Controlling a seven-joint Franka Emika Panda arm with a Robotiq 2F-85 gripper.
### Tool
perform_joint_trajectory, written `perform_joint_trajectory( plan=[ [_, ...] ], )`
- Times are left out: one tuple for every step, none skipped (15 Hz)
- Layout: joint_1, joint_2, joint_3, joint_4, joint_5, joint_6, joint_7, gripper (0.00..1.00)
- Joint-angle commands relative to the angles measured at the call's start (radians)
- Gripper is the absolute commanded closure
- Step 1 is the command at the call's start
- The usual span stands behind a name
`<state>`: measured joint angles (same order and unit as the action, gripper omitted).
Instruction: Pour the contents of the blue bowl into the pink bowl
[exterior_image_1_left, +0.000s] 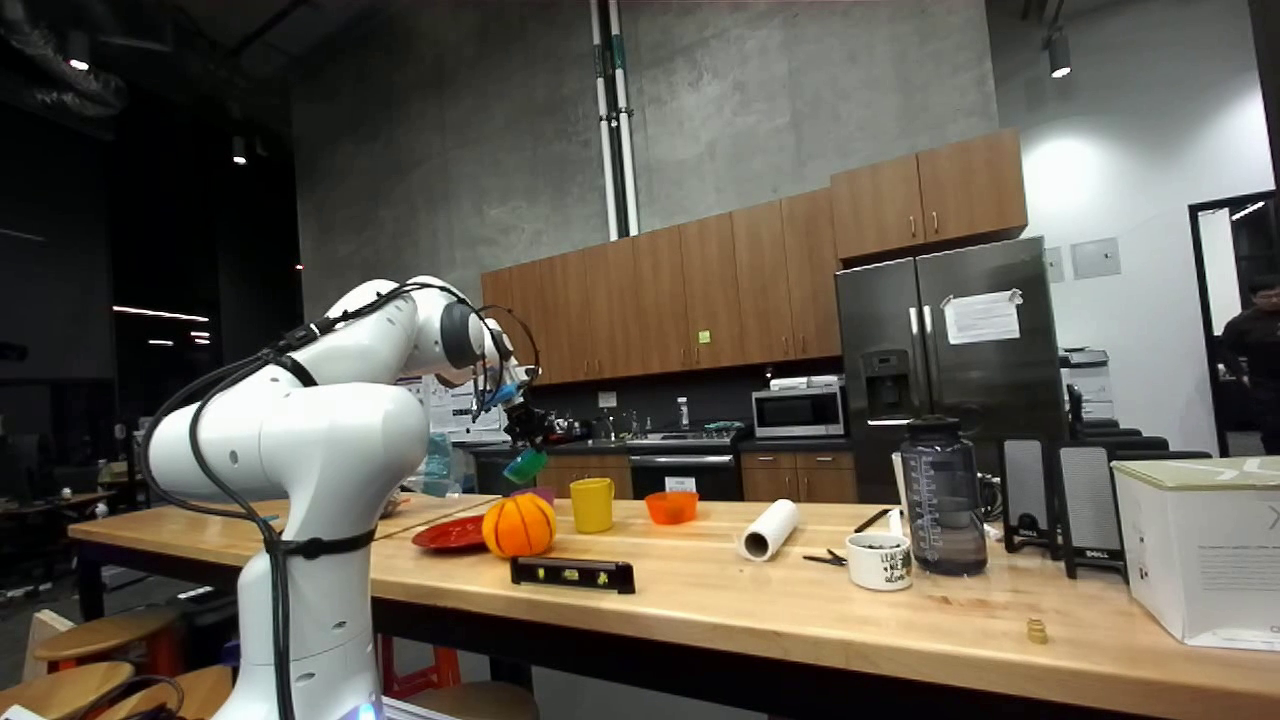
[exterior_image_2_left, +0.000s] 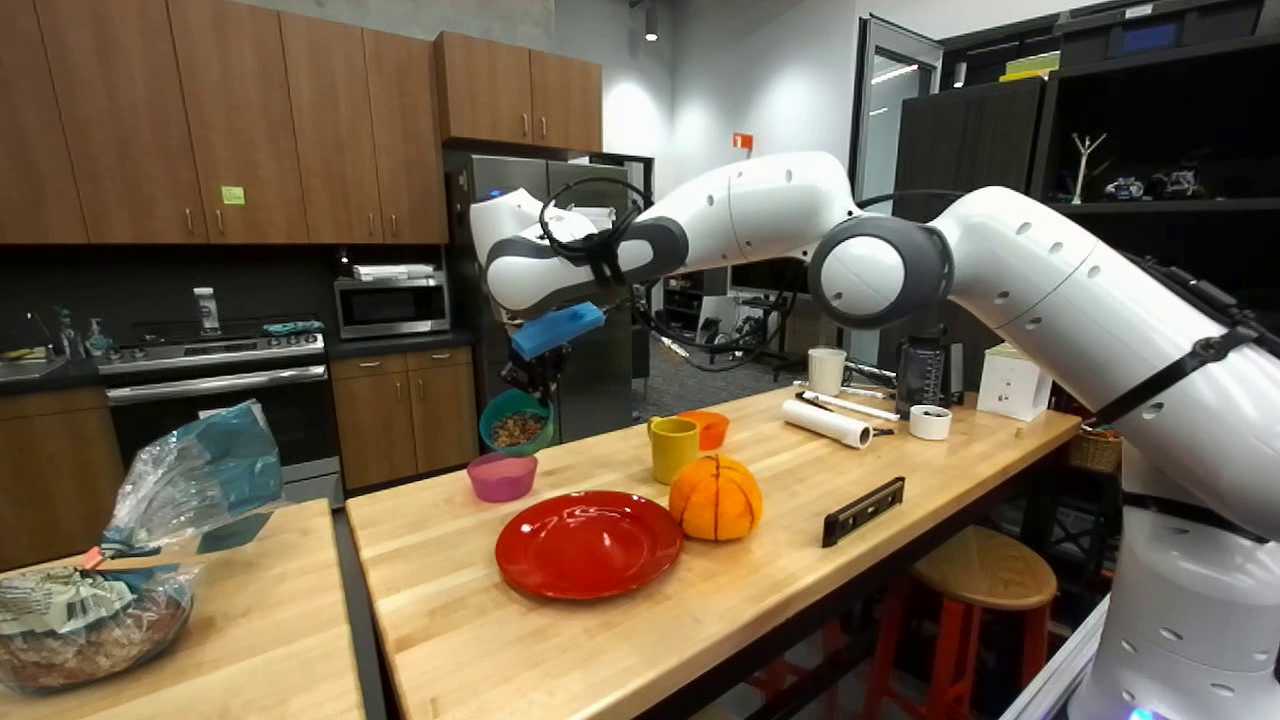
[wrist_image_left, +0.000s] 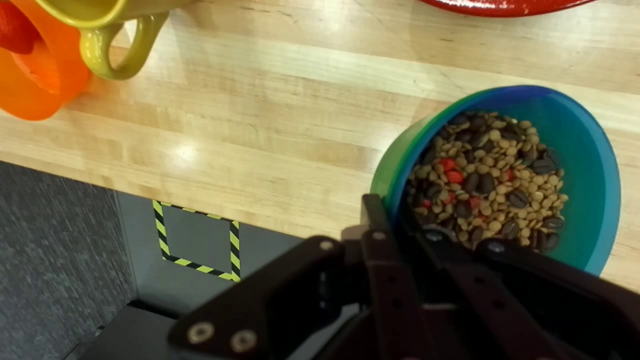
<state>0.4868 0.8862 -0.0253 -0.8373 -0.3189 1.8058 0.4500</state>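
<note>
The blue bowl (wrist_image_left: 595, 185) is held up off the bench (wrist_image_left: 260, 125) by the gripper (wrist_image_left: 392, 212), which is pinched tight on its rim. One of the fingers (wrist_image_left: 375, 215) is tucked inside the bowl and one is put outside, likely so that most of the mouth is left free for pouring. The bowl is tipped a bit, but a lot of mix (wrist_image_left: 490, 185) can be seen in it, so the pour seems not yet done. Lower than the gripper, the pink bowl (exterior_image_2_left: 502, 482) is set mouth up on the bench, likely so that the mix can be caught. It cannot be told if the blue bowl is right above it, and some mix could be spilled if the tip is made off to one side. The cup (exterior_image_2_left: 675, 452) and the orange bowl (exterior_image_1_left: 670, 512) are set off to one side of the gripper, and the plate (exterior_image_2_left: 590, 550) to another, so they are not likely to be bumped. Since the rim is held at just one spot, the bowl may be twisted by the weight of the mix, so a slow tip is called for.
</note>
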Motion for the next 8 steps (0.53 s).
perform_joint_trajectory(
  plan=[
    [0.0, 0.017, -0.003, 0.023, -0.003, -0.002, -0.002, 0.98],
    [0.0, 0.023, -0.004, 0.03, -0.004, -0.003, -0.002, 0.98],
    [0.001, 0.029, -0.006, 0.036, -0.007, -0.003, -0.003, 0.98],
    [0.001, 0.036, -0.007, 0.043, -0.008, -0.004, -0.005, 0.98],
    [0.001, 0.041, -0.008, 0.049, -0.009, -0.003, -0.007, 0.98],
    [0.001, 0.047, -0.009, 0.057, -0.01, -0.003, -0.008, 0.98],
    [0.001, 0.053, -0.009, 0.066, -0.01, -0.003, -0.011, 0.98],
    [0.002, 0.056, -0.01, 0.074, -0.012, 0.001, -0.012, 0.98]
  ],
)
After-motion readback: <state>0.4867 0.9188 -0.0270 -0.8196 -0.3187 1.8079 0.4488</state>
